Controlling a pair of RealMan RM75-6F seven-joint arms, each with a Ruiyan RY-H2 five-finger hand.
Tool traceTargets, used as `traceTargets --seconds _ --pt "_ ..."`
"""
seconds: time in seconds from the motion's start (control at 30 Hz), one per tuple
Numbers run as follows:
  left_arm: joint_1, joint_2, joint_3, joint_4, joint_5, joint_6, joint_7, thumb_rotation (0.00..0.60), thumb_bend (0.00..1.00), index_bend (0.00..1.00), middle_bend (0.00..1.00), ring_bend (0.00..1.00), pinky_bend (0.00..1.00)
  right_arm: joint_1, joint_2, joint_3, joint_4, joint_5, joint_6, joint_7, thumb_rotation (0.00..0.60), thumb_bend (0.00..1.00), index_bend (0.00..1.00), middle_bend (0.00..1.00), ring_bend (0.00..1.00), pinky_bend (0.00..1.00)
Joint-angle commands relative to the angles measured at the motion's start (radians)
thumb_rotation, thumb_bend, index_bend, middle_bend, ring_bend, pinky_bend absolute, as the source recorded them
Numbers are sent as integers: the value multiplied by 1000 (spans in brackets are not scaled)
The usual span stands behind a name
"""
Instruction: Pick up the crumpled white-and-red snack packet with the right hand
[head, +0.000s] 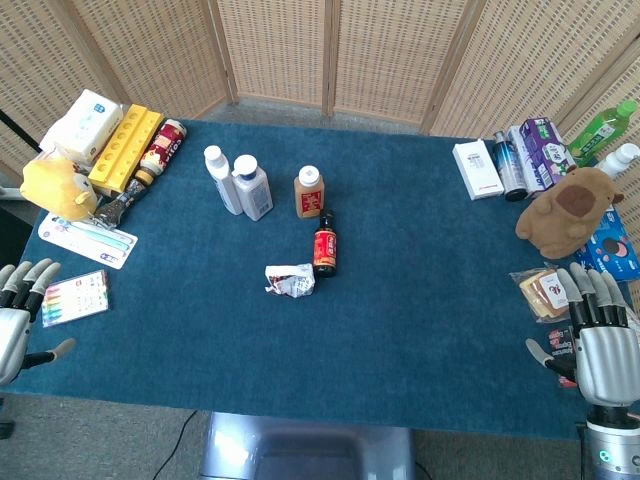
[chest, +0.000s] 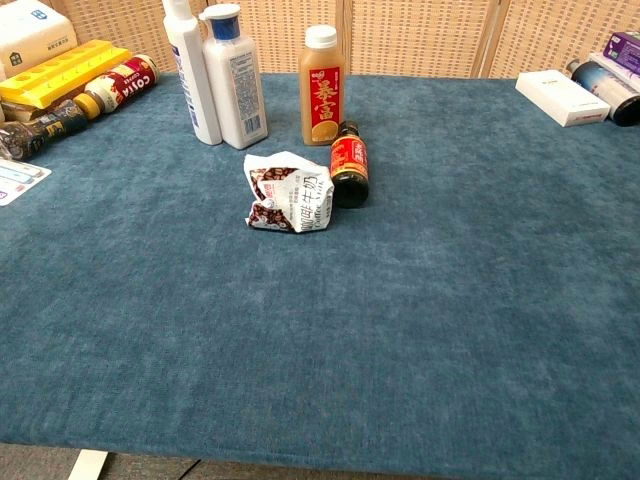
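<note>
The crumpled white-and-red snack packet (head: 289, 279) (chest: 290, 192) lies on the blue tablecloth near the middle, touching or nearly touching a small dark bottle with a red label (head: 324, 244) (chest: 349, 164) on its right. My right hand (head: 597, 337) hovers at the table's front right edge, far from the packet, fingers spread and holding nothing. My left hand (head: 18, 315) is at the front left edge, also open and empty. Neither hand shows in the chest view.
Two white bottles (head: 240, 182) and a brown drink bottle (head: 309, 191) stand behind the packet. Boxes, a can and a yellow plush (head: 58, 186) crowd the left side. A brown plush (head: 565, 207), boxes, bottles and snack packs (head: 545, 293) sit by the right hand.
</note>
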Motion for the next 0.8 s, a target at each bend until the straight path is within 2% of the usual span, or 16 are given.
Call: traceTargets --seconds 0.03,0.23,0.37,0.57,0.8 --pt "1 1 0 -2 3 1 0 600 0 2 0 0 0 0 2 -1 -1 1 -3 4 600 0 0 0 0 0" --pt "5 8 1 -20 19 12 -3 600 0 2 0 0 0 2 8 -11 -14 6 -25 35 600 0 0 0 0 0" --pt "10 23 -2 -35 14 16 -18 600 0 4 0 0 0 16 -8 -37 -18 -10 -71 36 600 0 0 0 0 0" --pt "18 43 -5 -53 20 30 -33 600 0 9 0 0 0 83 -79 -56 -25 -40 -183 -22 600 0 0 0 0 0" --pt "24 55 -3 -66 30 39 -43 600 0 10 0 0 0 195 -199 -22 -53 -10 -336 -123 600 0 0 0 0 0"
